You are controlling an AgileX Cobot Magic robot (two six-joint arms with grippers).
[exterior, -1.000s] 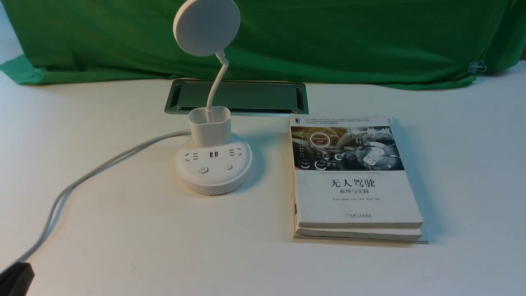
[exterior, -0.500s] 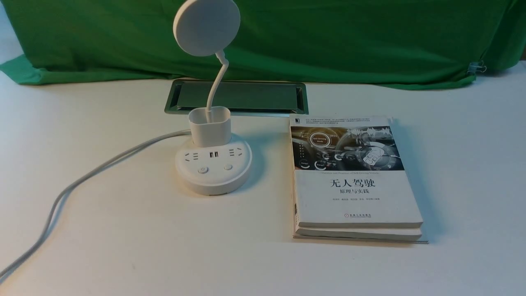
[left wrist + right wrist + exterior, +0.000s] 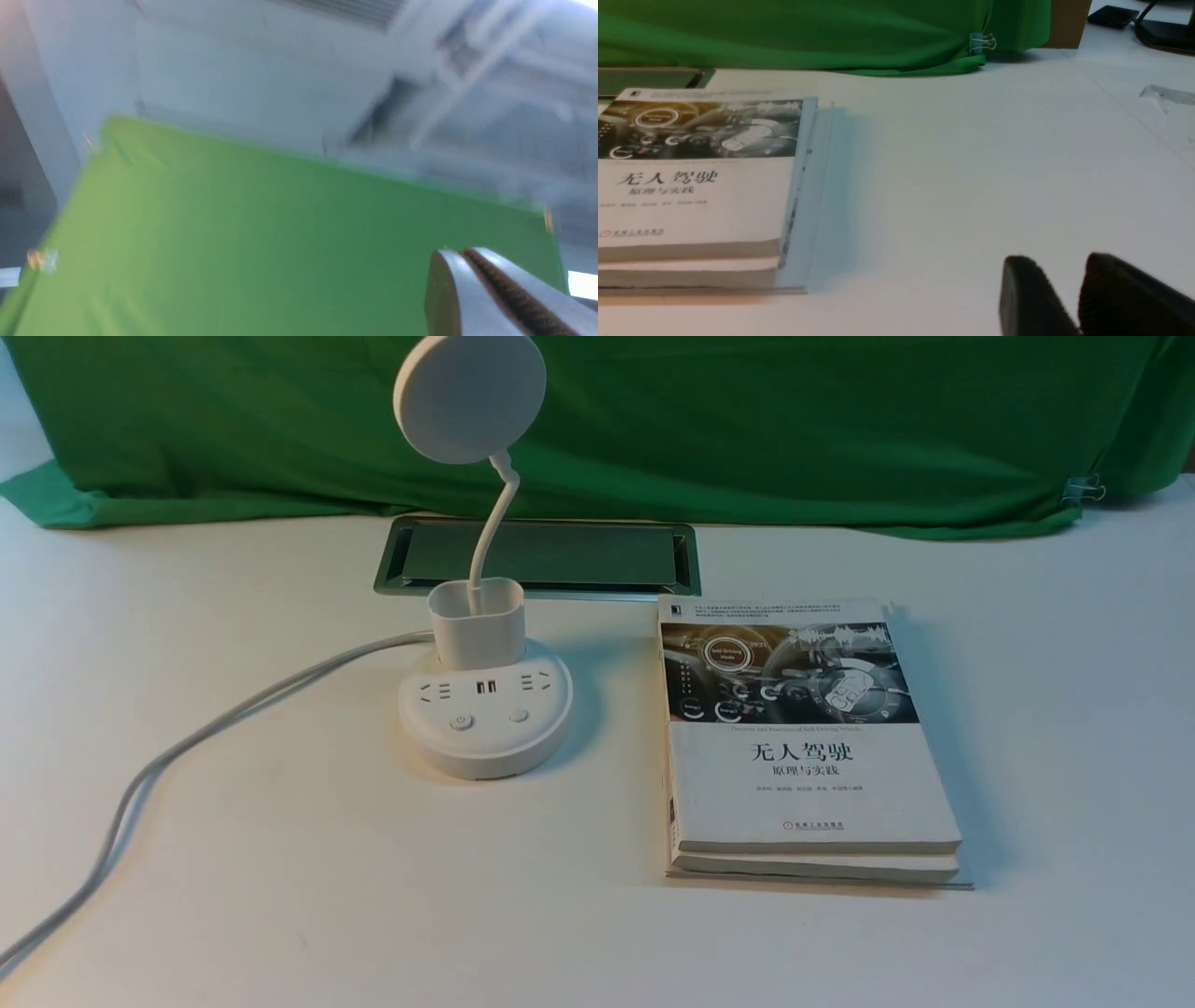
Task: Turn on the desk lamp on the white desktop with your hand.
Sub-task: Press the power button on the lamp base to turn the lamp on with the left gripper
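The white desk lamp (image 3: 485, 723) stands on the white desktop (image 3: 280, 859), left of centre. Its disc head (image 3: 469, 397) is raised on the bent neck, and two buttons (image 3: 461, 721) sit on the front of the base. I cannot tell whether it is lit. Neither gripper shows in the front view. My left gripper (image 3: 460, 254) is shut and empty, raised, with blurred green cloth and the pale room behind it. My right gripper (image 3: 1057, 263) is empty, its tips a narrow gap apart, low over bare desktop (image 3: 948, 163) to the right of the book.
A thick white book (image 3: 803, 747) lies right of the lamp and also shows in the right wrist view (image 3: 691, 186). The metal-framed cable slot (image 3: 541, 555) is behind the lamp. The lamp's white cord (image 3: 187, 747) trails to the front left. Green cloth (image 3: 747, 420) hangs at the back.
A black gripper tip at the bottom left corner of the front view one second ago has withdrawn out of view. The lamp, cord and book have not moved.
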